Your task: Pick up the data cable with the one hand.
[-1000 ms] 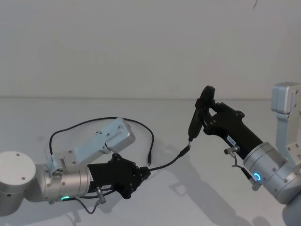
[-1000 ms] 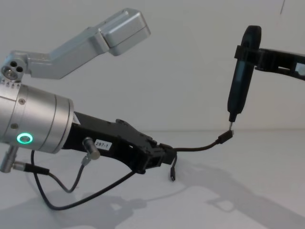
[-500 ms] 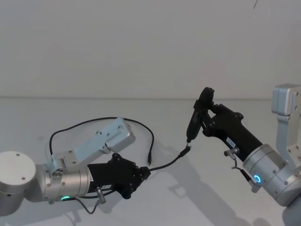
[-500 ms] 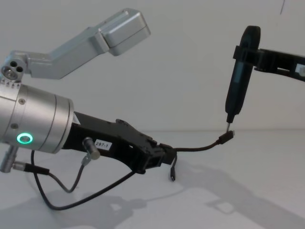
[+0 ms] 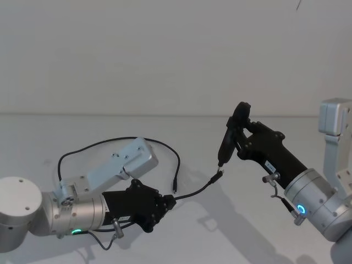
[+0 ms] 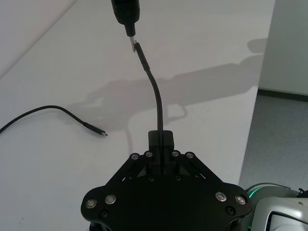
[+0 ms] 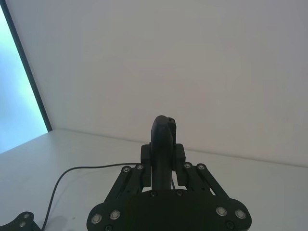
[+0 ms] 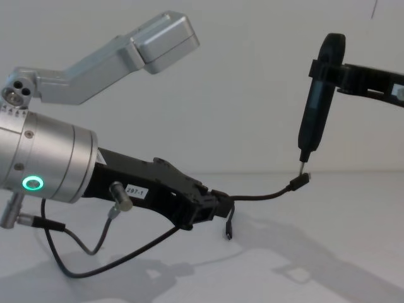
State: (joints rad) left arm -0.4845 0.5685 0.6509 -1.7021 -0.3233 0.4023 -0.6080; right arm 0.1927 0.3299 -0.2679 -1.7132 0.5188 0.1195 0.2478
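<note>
My left gripper [image 5: 168, 202] is shut on the data cable [image 5: 195, 190], a thin black cable, a short way from one plug. That free stub rises toward the right, and its plug [image 8: 300, 181] sits just under the metal tip of a slim black pen-like tool [image 8: 317, 101]. My right gripper [image 5: 237, 135] is shut on that tool and holds it nearly upright above the table. The rest of the cable loops back behind my left arm, and its other plug [image 6: 98, 132] lies on the white table. In the left wrist view the cable [image 6: 156, 98] runs straight out from between the left gripper's fingertips [image 6: 160, 139].
The white tabletop [image 5: 192, 231] stretches under both arms, with a plain wall behind. The table's edge [image 6: 250, 125] runs along one side in the left wrist view, with grey floor beyond. A silver link [image 5: 118, 162] of my left arm sits over the cable loop.
My right gripper has shifted the pen-like tool slightly left, so its tip is a little closer above the cable's plug. The left gripper and cable have stayed still.
</note>
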